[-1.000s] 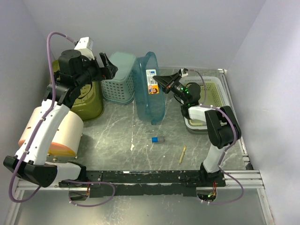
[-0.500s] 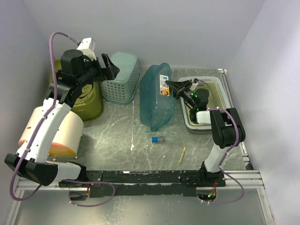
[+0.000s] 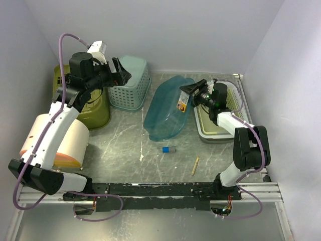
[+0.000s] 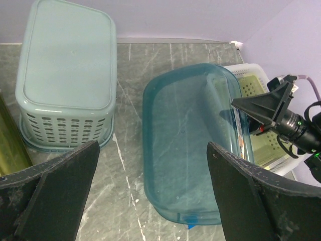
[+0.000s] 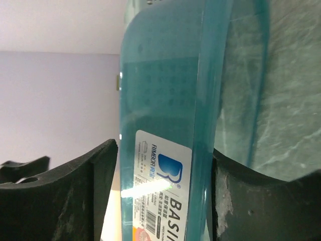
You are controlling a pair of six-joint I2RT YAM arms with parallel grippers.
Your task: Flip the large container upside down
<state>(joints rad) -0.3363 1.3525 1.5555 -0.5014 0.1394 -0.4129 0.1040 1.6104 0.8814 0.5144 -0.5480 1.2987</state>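
Note:
The large container, a see-through blue basin (image 3: 168,108), lies bottom up and tilted in the middle of the table, its labelled right side raised next to the white tray. From above, the left wrist view shows its base (image 4: 190,145). My right gripper (image 3: 184,93) is at that labelled side. In the right wrist view the basin's wall (image 5: 165,90) runs between the fingers of the right gripper (image 5: 164,150); the jaws stand parted, with a thin gap at the left finger. My left gripper (image 3: 118,74) hangs open high over the teal basket, holding nothing.
An upturned pale teal basket (image 3: 129,83) stands left of the basin. A white tray (image 3: 220,131) with a yellow-green liner sits on the right. An olive tub (image 3: 95,113) and a pink roll (image 3: 57,145) fill the left. A small blue cap (image 3: 168,149) and a wooden stick (image 3: 195,165) lie nearer.
The basin has tipped from standing on its edge over to the right, ending bottom up. My right gripper moved right with it and its jaws parted. The left arm barely shifted.

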